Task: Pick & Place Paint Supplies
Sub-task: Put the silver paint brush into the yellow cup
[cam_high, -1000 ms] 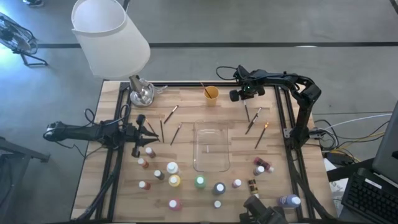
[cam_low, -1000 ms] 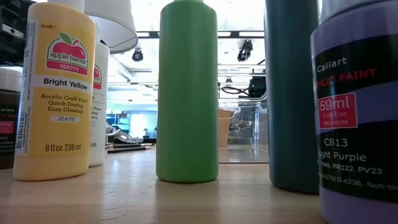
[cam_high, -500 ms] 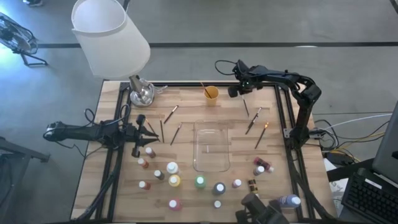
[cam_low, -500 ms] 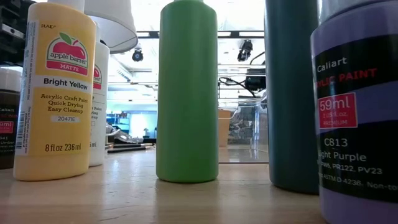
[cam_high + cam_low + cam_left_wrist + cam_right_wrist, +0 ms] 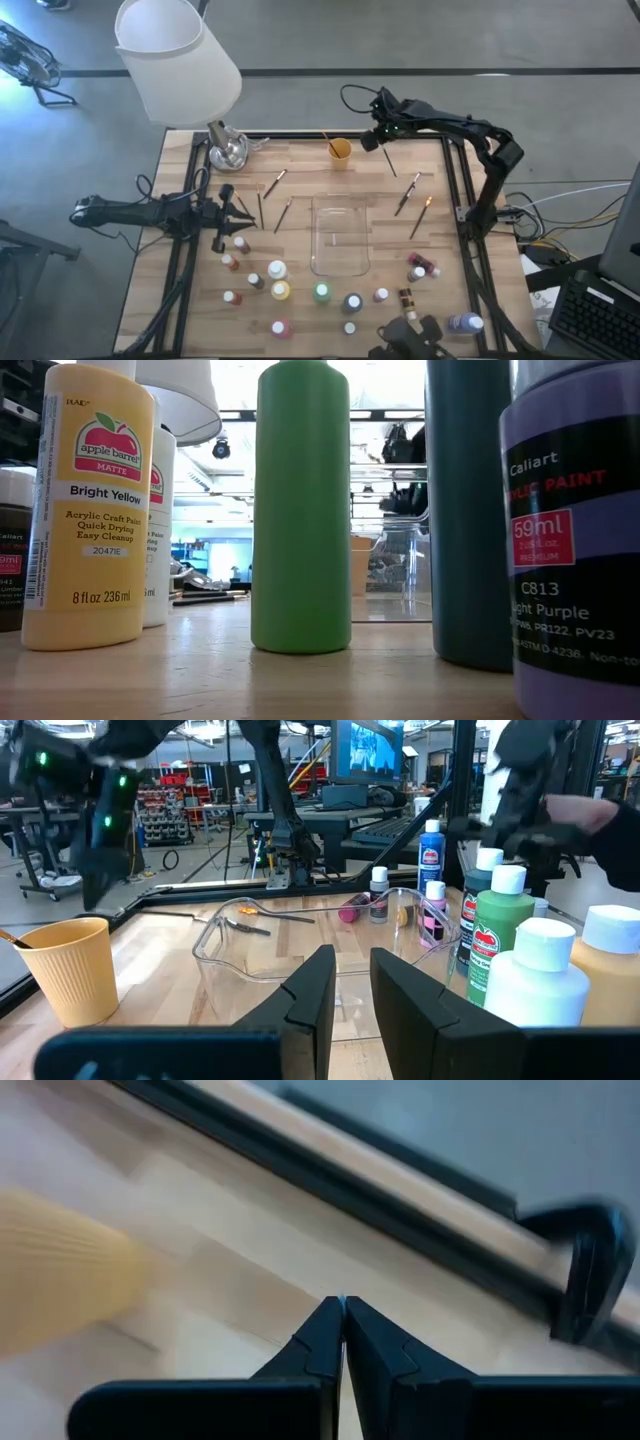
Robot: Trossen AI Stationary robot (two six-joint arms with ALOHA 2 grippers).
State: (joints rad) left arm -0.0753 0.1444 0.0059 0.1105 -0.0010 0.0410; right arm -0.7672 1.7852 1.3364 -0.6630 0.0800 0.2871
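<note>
Tall yellow plastic paint bottle (image 5: 88, 510), low view: "apple barrel MATTE", "Bright Yellow", "Acrylic Craft Paint, Quick Drying, Easy Cleanup", "20471E", "8 fl oz 236 ml". Purple bottle with black label (image 5: 575, 550): "Caliart", "59ml", "C813", "Light Purple", partly cut off.

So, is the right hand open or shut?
Shut: the right hand, near the orange cup, has its fingers pressed together, with a thin brush hanging from it in the high view.

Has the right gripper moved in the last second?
Yes. In the high view the right gripper has shifted toward the table's far edge and closer to the orange cup, holding a brush. The left gripper waits.
</note>
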